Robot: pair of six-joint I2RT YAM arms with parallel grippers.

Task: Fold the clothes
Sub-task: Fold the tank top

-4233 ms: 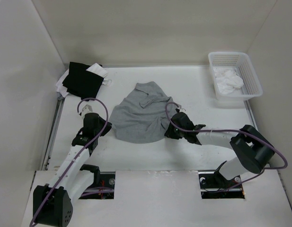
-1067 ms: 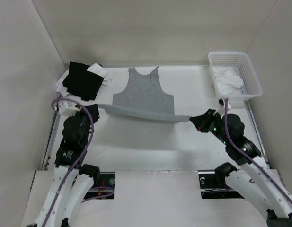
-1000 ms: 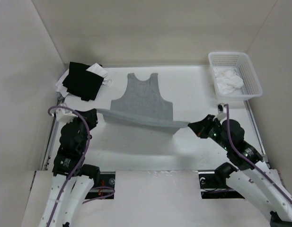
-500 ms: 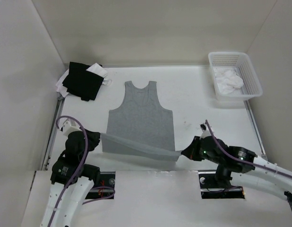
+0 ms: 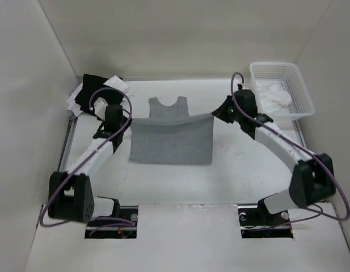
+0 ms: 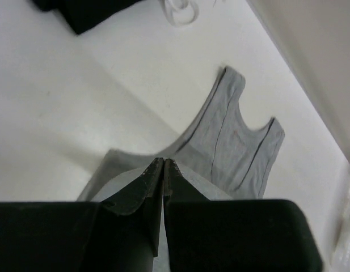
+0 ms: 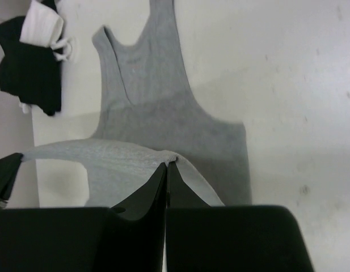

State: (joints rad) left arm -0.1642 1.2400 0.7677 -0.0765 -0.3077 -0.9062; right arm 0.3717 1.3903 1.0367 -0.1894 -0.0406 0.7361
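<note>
The clothes are one light grey sleeveless top (image 5: 170,144) lying flat in mid-table, neck toward the far wall. Its near hem is lifted and stretched in a line across the chest, between the two grippers. My left gripper (image 5: 126,119) is shut on the hem's left corner and my right gripper (image 5: 215,114) on its right corner. In the left wrist view the left gripper (image 6: 163,161) pinches grey fabric, with the top's neck and straps (image 6: 237,141) beyond. The right wrist view has the right gripper (image 7: 167,165) pinching a bunched hem corner over the top (image 7: 146,96).
Black-and-white garments (image 5: 98,93) are piled at the back left, also seen in the right wrist view as black-and-white garments (image 7: 30,54). A white basket (image 5: 302,90) holding white cloth (image 5: 274,96) stands at the back right. Pale walls enclose the table.
Both grippers have carried the hem from the near edge toward the far side, over the top's body. The lower half is still held up in the air over the upper half.
</note>
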